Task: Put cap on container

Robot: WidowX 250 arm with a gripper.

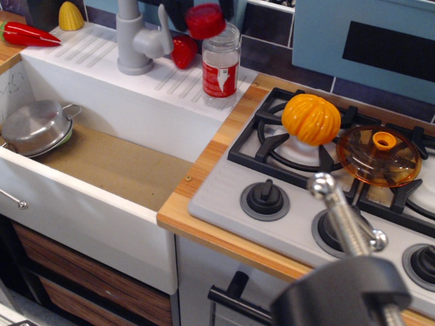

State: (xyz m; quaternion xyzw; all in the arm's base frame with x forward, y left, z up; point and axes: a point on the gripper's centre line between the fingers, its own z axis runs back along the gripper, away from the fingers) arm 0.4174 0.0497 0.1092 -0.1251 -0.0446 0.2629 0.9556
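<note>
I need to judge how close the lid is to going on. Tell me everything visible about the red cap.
The cap is a small, round, red plastic lid, slightly blurred and tilted. It hangs in the air at the top of the picture, just up-left of the open mouth of the container, not yet seated. Whatever holds it is mostly out of frame.

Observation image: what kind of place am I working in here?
Most likely a toy play kitchen: a white sink with a grey faucet, a gas hob with knobs, and plastic food such as an orange pumpkin.
</note>
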